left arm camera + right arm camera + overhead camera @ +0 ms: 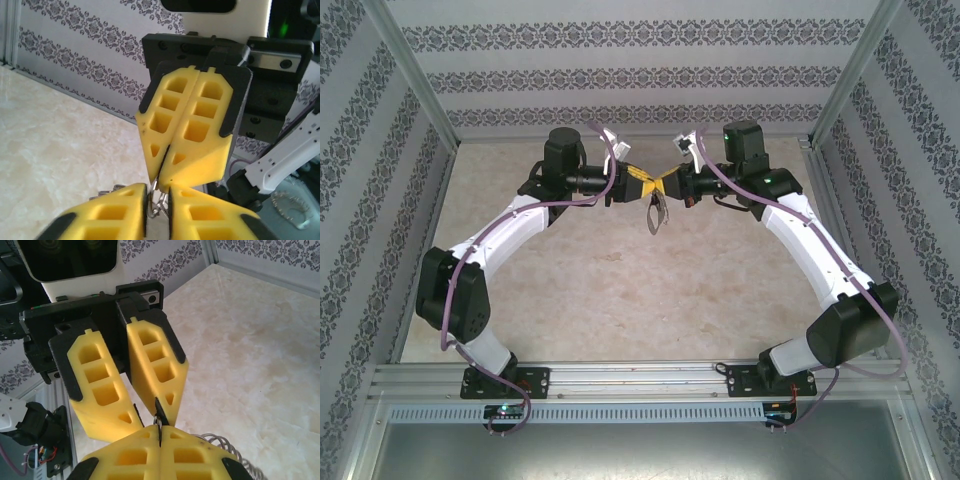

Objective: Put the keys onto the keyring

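Observation:
Both grippers meet tip to tip high over the back middle of the table. From the meeting point hangs the grey metal keyring (655,215). My right gripper (160,430) (161,177) is shut, with a thin silver ring (159,419) of the keyring pinched at its tips. My left gripper (158,192) (644,184) faces it with the jaws a narrow gap apart, closed around small rings (159,205) and grey metal of the keyring. A row of wire rings (225,444) (107,190) sticks out beside the fingers. The keys are hidden.
The beige marbled tabletop (620,300) lies well below both grippers. Patterned walls (640,80) and aluminium posts (415,70) close in the back and sides. The arm bases stand on a metal rail (640,378) at the near edge.

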Robot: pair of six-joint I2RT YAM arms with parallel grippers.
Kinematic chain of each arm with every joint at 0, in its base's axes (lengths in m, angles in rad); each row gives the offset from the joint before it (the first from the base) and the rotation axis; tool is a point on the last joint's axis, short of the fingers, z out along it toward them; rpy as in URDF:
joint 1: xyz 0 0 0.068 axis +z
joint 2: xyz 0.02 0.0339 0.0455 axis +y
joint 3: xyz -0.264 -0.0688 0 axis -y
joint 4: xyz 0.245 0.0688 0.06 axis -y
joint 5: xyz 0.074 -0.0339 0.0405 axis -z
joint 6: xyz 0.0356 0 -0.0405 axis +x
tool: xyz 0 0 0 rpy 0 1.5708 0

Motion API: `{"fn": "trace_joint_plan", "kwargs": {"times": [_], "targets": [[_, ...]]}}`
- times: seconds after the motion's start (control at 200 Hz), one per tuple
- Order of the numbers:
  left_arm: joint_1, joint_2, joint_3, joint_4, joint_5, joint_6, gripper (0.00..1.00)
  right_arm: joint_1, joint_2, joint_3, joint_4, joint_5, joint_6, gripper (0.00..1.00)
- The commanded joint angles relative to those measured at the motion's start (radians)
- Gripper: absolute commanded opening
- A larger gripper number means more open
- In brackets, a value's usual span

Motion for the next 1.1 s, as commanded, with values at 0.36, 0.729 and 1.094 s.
{"fn": "trace_joint_plan", "kwargs": {"times": [0.36,0.729,1.094], "targets": [[-0.009,-0.006,-0.056,0.256,0.019,-0.129,0.0,-0.005,-0.005,-0.014,0.048,-0.04,0.022,0.0],[-0.008,-0.02,-0.08,0.355,-0.011,-0.177,0.0,-0.041,-0.066,-0.083,0.142,0.026,0.108,0.4],[-0.008,-0.04,-0.103,0.378,-0.051,-0.162,0.0,-0.034,-0.332,-0.499,0.519,0.202,0.331,0.5]]}}
